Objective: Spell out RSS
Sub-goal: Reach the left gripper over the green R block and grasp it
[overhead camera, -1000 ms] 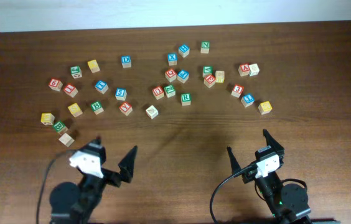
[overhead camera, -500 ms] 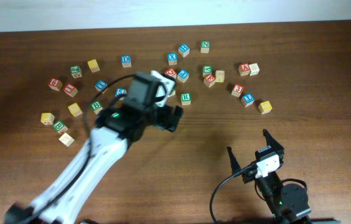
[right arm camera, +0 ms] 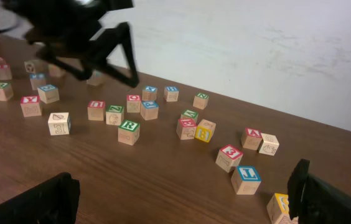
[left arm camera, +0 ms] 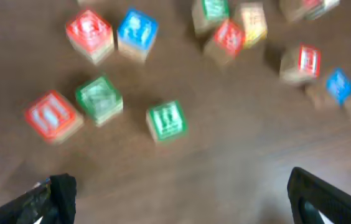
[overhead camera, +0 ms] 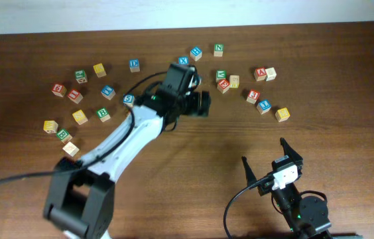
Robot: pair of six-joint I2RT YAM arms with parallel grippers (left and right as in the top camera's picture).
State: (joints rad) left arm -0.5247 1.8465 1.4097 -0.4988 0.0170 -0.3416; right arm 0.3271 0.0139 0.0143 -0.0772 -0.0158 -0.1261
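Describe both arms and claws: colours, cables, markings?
Left arm: white shell, black joints and base. Right arm: black, white block at the wrist, looped black cable. Left claw and right claw: two black fingers each. No markings legible.

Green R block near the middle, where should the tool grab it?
Pinch two opposite flat sides of the green R block, coming straight down from above. It sits flat, standing alone with bare table around it, so the left tool should fit.
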